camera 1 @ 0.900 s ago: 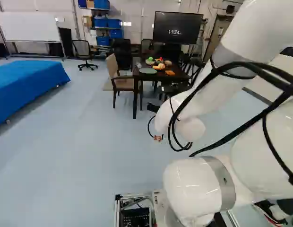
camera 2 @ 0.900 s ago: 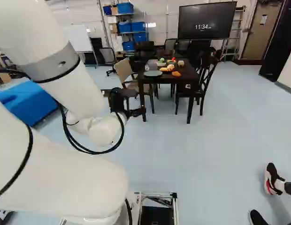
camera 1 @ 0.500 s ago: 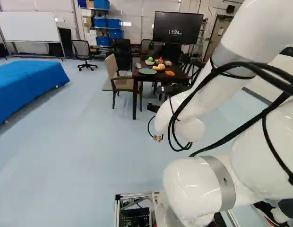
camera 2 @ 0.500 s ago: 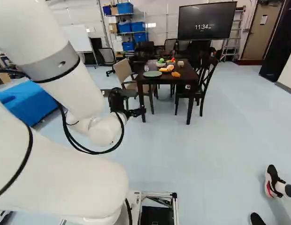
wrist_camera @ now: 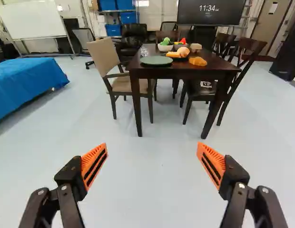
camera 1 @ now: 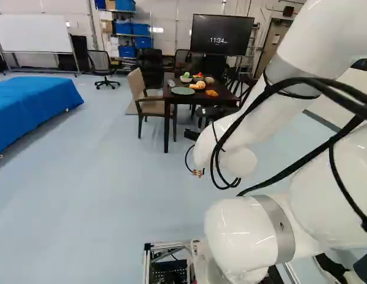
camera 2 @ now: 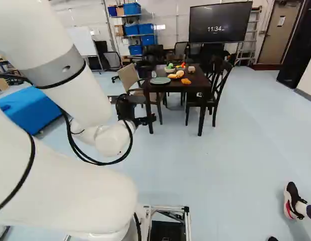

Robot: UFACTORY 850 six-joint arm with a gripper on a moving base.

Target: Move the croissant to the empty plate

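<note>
Watching from afar, I see my pincer [camera 2: 152, 119] reaching out above the floor [camera 2: 236, 165], with the counter [wrist_camera: 214, 71] well ahead of it. Up close, the pincer [wrist_camera: 152, 145] stands wide, its 2 orange pads [wrist_camera: 94, 167] well apart and nothing gripped. I find the croissant [wrist_camera: 198, 61] on the counter near the edge facing me, just beside some round bread [wrist_camera: 183, 51]. The green plate [wrist_camera: 156, 60] sits near that same edge, in front of a white bowl [wrist_camera: 165, 48]. 1 beige chair [wrist_camera: 103, 53] stands beside the counter at the plate's end.
</note>
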